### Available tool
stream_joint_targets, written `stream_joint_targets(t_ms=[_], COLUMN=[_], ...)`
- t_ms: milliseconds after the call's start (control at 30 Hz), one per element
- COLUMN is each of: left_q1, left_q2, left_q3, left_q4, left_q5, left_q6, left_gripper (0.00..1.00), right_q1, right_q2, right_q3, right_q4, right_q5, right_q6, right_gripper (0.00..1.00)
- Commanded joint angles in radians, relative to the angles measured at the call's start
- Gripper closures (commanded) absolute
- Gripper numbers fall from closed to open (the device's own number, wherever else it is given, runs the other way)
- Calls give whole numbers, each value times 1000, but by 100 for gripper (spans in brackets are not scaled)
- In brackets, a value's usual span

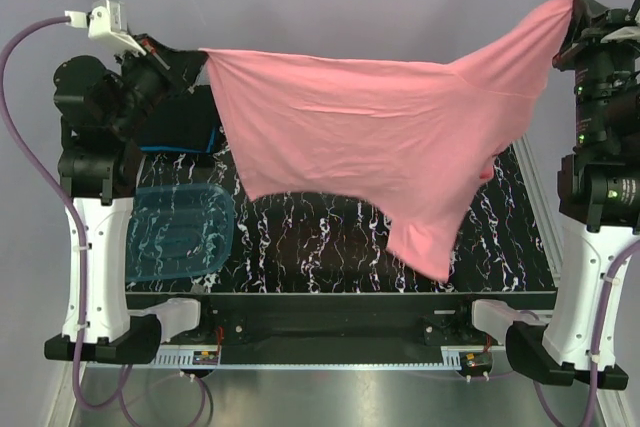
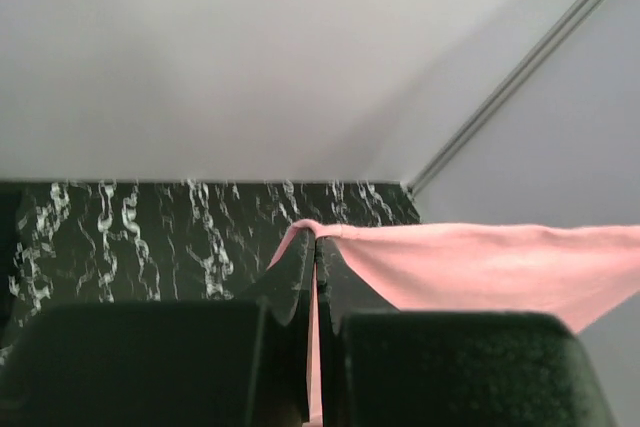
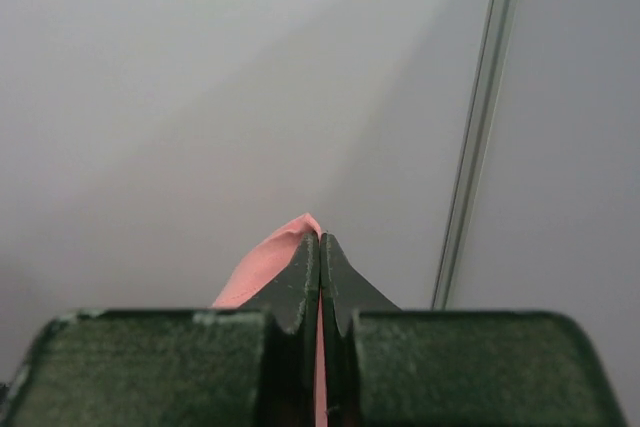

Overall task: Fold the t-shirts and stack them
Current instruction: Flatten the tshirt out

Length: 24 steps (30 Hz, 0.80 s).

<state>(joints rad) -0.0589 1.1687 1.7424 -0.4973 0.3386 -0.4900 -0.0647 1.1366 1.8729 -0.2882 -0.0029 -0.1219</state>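
Note:
A salmon-pink t-shirt [image 1: 380,137] hangs spread in the air above the black marbled table [image 1: 310,237]. My left gripper [image 1: 198,57] is shut on its upper left corner. My right gripper [image 1: 580,2] is shut on its upper right corner, held higher. The cloth sags between them, and one flap droops lowest toward the near right. In the left wrist view the gripper [image 2: 318,237] pinches pink cloth [image 2: 480,262] that stretches off to the right. In the right wrist view the gripper [image 3: 320,239] has a pink fold [image 3: 265,272] peeking out on its left.
A folded black t-shirt [image 1: 188,112] lies over a teal-blue one [image 1: 180,144] at the table's left, partly behind the left arm. A translucent blue plastic tub [image 1: 180,232] stands nearer on the left. Grey enclosure walls surround the table.

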Motion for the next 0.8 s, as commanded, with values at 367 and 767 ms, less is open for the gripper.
stream_joint_targets(t_ms=[367,767], left_q1=[-1,-7], left_q2=[370,13], left_q3=[227,-36], left_q4=[299,299], left_q5=[-76,-84], left_q6=[25,60], left_gripper=[100,100], right_q1=[-6,-6], right_q2=[374,65], right_q3=[89,22], right_q4=[399,161], right_q5=[-48,-39], right_q6=[28,-19], right_gripper=[100,100])
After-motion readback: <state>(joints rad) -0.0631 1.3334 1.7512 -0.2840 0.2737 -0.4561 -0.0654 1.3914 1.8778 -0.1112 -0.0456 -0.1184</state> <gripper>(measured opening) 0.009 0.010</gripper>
